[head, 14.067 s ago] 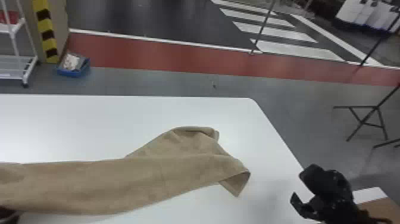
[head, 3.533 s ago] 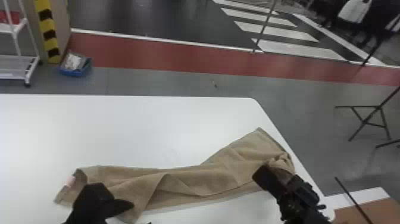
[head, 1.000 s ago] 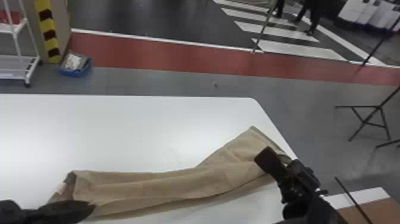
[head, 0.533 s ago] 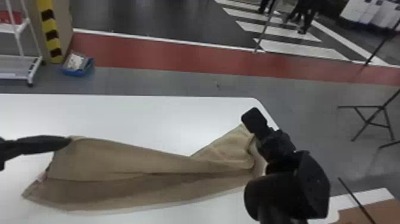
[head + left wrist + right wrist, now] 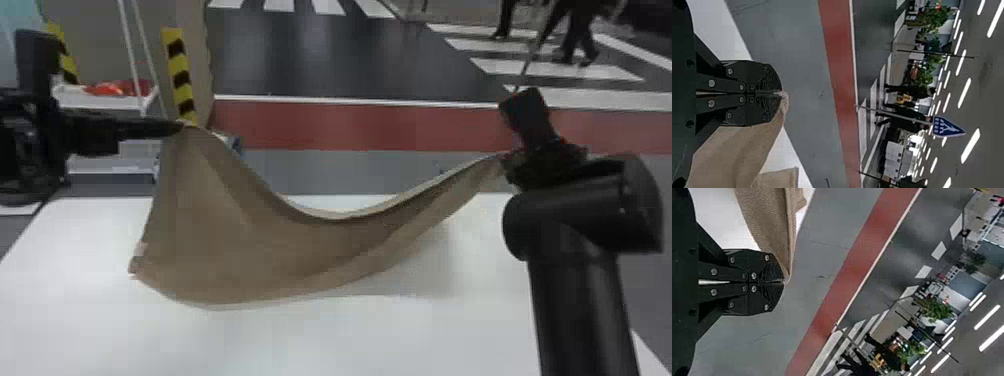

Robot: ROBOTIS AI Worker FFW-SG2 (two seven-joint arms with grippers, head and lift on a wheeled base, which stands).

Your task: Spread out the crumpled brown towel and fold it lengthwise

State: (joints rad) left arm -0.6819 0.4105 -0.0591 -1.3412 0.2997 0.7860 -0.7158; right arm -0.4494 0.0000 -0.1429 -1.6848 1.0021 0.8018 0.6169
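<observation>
Lifted since the frame half a second before, the brown towel point(image 5: 240, 240) has gone from lying along the white bench point(image 5: 350, 340) to being slung across the air between our two arms, both of which have risen with it. We have the left gripper point(image 5: 172, 128) clenched on an upper corner, its fingers pressed together with a small tuft of cloth at their tips. We have the right gripper point(image 5: 781, 282) closed on the opposite end, a thin edge of cloth pinched in its tips. The towel's long axis runs left to right, roughly along the bench's far edge, and its upper edge dips in a deep curve midway. From the left gripper the cloth drops broad and fairly open toward the near side, its lower corner hanging over the bench's left part; whether that corner touches the top, we cannot tell. Toward the right gripper the same cloth narrows into a gathered band climbing over the bench's far right part. Each arm is nearest its own end, so we judge this to be the spreading step, with the lengthwise fold yet to do. The coming move likely asks us to draw the ends farther apart until the sag flattens, then lower them evenly; the narrow right end could stay bunched or slip from its slim pinch.
</observation>
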